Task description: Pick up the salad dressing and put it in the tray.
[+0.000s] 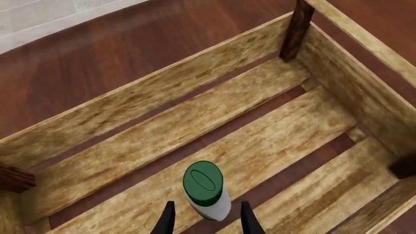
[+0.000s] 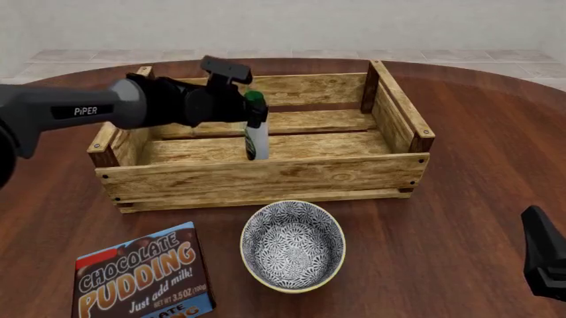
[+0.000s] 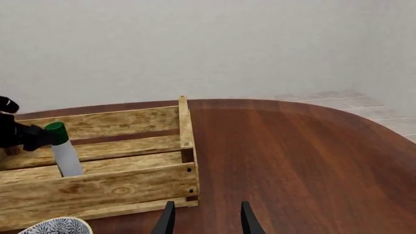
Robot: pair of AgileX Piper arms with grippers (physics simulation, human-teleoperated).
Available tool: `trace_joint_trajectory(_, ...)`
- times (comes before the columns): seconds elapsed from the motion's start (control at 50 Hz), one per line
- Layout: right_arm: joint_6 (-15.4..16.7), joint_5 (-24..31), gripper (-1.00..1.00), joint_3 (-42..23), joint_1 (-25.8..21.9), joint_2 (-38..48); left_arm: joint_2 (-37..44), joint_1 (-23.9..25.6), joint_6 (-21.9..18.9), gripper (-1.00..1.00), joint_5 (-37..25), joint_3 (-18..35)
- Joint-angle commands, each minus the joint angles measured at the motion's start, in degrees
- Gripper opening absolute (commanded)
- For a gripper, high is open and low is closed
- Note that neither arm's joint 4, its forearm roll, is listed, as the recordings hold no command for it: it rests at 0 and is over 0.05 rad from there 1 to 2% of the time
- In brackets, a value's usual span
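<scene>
wooden tabletop: left pincer (image 2: pixel 248 109) reaches over tray (image 2: pixel 265 175), open around upright salad dressing (image 2: pixel 256 136).

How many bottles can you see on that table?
1. The salad dressing, a white bottle with a green cap, stands upright inside the tray, near its middle, with the left claw around it. No other bottles show in any view.

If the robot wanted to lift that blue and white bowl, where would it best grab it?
Probably by the rim. The bowl sits upright and open on the table, too wide to span, so one finger inside and one outside the wall, coming straight down from above, looks best. The right-hand rim seems easiest: the right gripper is open and free, with bare table on that side, while the pudding box lies to the left.
</scene>
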State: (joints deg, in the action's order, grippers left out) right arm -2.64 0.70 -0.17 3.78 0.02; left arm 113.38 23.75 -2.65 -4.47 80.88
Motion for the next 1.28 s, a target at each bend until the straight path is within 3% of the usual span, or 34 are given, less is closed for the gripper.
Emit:
trace_joint_trajectory(0.02,0.04,-0.04,1.00,0.03,-0.04,0.00,-1.63,0.60,-0.46,1.00,-0.59,-0.12)
trace_joint_trajectory(1.28,0.79,1.11,1.00,0.07,-0.99,0.06,-10.88,0.98,-3.51,1.00,-6.17,2.43)
